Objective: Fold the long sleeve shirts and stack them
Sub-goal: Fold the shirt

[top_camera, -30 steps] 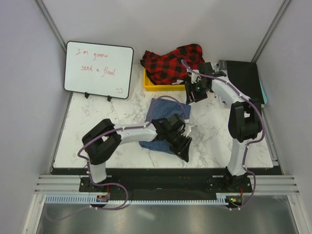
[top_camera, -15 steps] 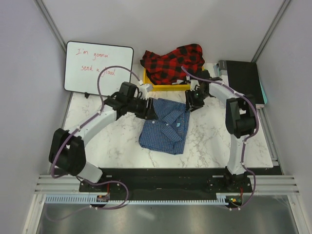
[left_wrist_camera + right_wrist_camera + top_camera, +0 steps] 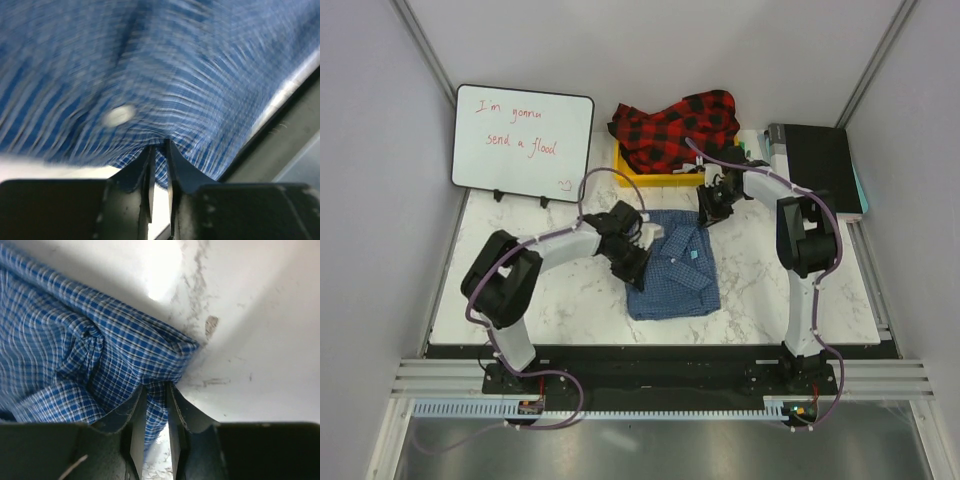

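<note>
Fold step in hand on the blue shirt [image 3: 675,272], lying flat at the centre of the table [image 3: 540,300]. Pinched in narrow jaws by the left gripper [image 3: 159,146] at its left edge and by the right gripper [image 3: 156,386] at its far right corner. Next, likely: release the right hold and keep the left. Behind, the red plaid shirt [image 3: 675,125] heaped on the yellow bin [image 3: 650,179], not yet folded; whiteboard [image 3: 525,143] and black box [image 3: 820,160] off to the sides.

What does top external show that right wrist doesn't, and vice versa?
Only top external: the whiteboard, the red plaid shirt heaped over the yellow bin, and the left gripper. Only right wrist: a close-up of the right gripper pinching a bunched corner of checked cloth. Both: the blue shirt lying on the marble table.
</note>
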Controlling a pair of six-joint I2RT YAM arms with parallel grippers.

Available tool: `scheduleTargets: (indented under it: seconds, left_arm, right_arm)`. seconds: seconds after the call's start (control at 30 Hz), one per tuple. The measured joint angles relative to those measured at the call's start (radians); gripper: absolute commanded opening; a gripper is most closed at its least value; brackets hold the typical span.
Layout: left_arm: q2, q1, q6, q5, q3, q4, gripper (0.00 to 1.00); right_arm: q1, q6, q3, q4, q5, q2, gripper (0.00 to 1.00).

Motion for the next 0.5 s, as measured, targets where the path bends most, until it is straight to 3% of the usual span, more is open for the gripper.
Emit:
scheduleTargets:
  seconds: [0.07, 0.2, 0.23, 0.37, 0.5]
  left_arm:
    - [0.001, -0.098, -0.022, 0.025, -0.005, 0.023, 0.18]
    - [0.014, -0.310, -0.111, 0.105, -0.004, 0.101, 0.49]
    - [0.014, -0.341, -0.132, 0.129, -0.004, 0.113, 0.52]
    - [-0.043, -0.344, -0.177, 0.229, -0.028, 0.150, 0.53]
    - [-0.282, -0.229, -0.209, 0.318, -0.127, 0.198, 0.50]
  right_arm:
    - [0.006, -0.025, 0.013, 0.007, -0.012, 0.009, 0.29]
    - [0.023, -0.072, 0.016, 0.008, -0.060, 0.013, 0.29]
    - [0.028, -0.084, 0.016, 0.008, -0.068, 0.013, 0.29]
    - [0.069, -0.167, -0.004, 0.018, -0.124, 0.013, 0.29]
    - [0.151, -0.240, -0.019, 0.023, -0.192, 0.012, 0.30]
